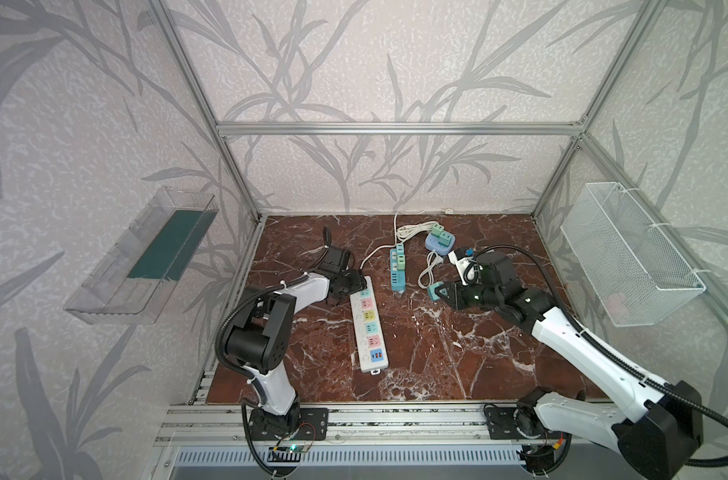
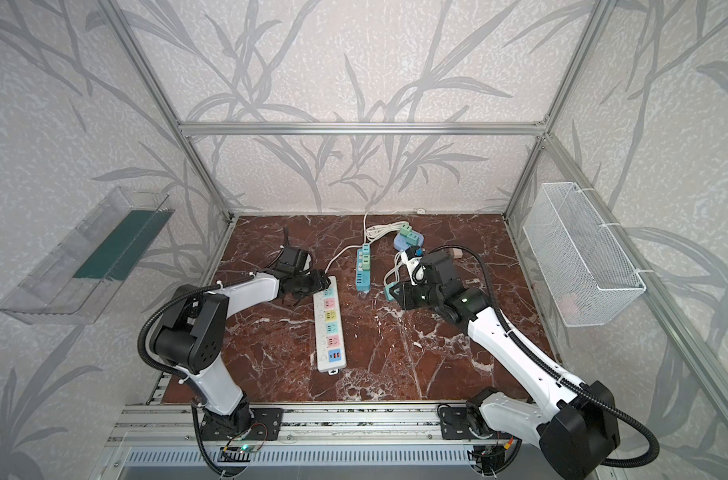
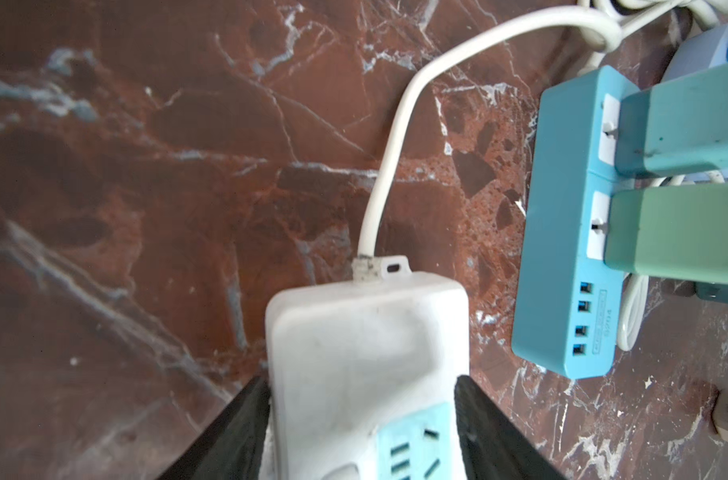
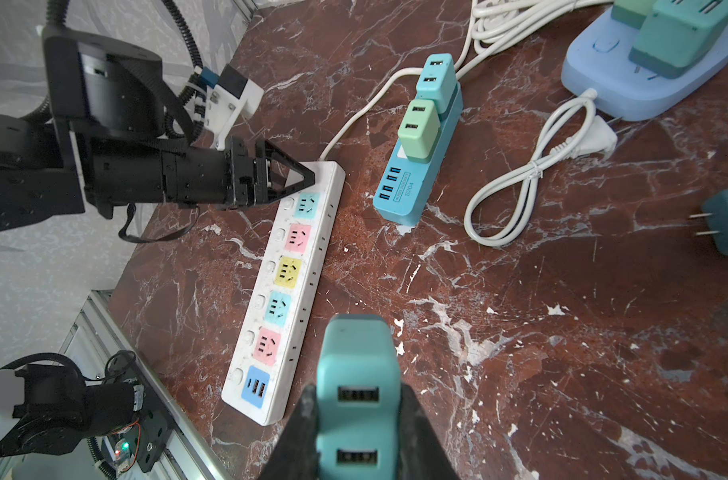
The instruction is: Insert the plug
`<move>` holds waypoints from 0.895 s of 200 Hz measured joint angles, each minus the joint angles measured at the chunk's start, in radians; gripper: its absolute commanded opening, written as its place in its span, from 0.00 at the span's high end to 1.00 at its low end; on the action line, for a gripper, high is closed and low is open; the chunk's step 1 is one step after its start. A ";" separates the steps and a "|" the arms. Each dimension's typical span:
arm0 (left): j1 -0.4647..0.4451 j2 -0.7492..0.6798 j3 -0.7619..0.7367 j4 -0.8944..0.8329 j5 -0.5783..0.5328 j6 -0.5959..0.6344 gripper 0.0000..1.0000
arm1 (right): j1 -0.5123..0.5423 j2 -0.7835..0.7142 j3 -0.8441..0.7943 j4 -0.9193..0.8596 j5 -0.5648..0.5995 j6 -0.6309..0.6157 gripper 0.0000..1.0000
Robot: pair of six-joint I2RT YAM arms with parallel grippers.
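Three power strips [image 1: 396, 276]. Teal plug [image 4: 354, 349] pinched in right end effector [image 4: 357, 395], right of white strip [image 1: 369, 324]; left end effector [image 3: 362, 382] straddling strip end, grip unclear.

**Strips and chargers, counted**

Three power strips: white strip [image 4: 287, 291], blue strip [image 4: 416, 183], lavender strip [image 4: 603, 91].

Six USB chargers:
- aqua charger [image 4: 435, 79] and mint charger [image 4: 418, 129] in the blue strip
- green charger [image 4: 628, 10] and teal charger [image 4: 682, 37] in the lavender strip
- turquoise charger [image 4: 356, 365] and dark teal charger [image 4: 727, 220], both unplugged

Two bundled cords [image 4: 532, 174].

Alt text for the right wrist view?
The right gripper holds a teal charger over a marble table. Ahead lies a white power strip, its far end straddled by the left gripper; beside it, a blue strip carries two chargers.
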 measured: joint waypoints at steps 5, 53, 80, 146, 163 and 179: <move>-0.005 -0.022 -0.018 0.000 -0.011 -0.011 0.25 | 0.012 0.003 0.000 0.001 0.009 0.002 1.00; -0.014 -0.296 -0.167 -0.018 -0.031 -0.092 0.22 | 0.103 0.082 0.011 0.002 0.073 0.006 1.00; -0.079 -0.365 -0.298 -0.012 0.040 -0.144 0.22 | 0.101 0.090 0.040 -0.007 0.113 0.002 1.00; -0.335 -0.573 -0.465 0.013 0.022 -0.329 0.16 | 0.101 0.094 0.084 -0.006 0.153 0.004 1.00; -0.348 -0.555 -0.465 0.080 0.021 -0.358 0.16 | 0.101 0.104 0.085 -0.006 0.163 0.005 1.00; -0.355 -0.506 -0.465 0.143 0.029 -0.382 0.17 | 0.101 0.113 0.085 -0.008 0.172 0.006 1.00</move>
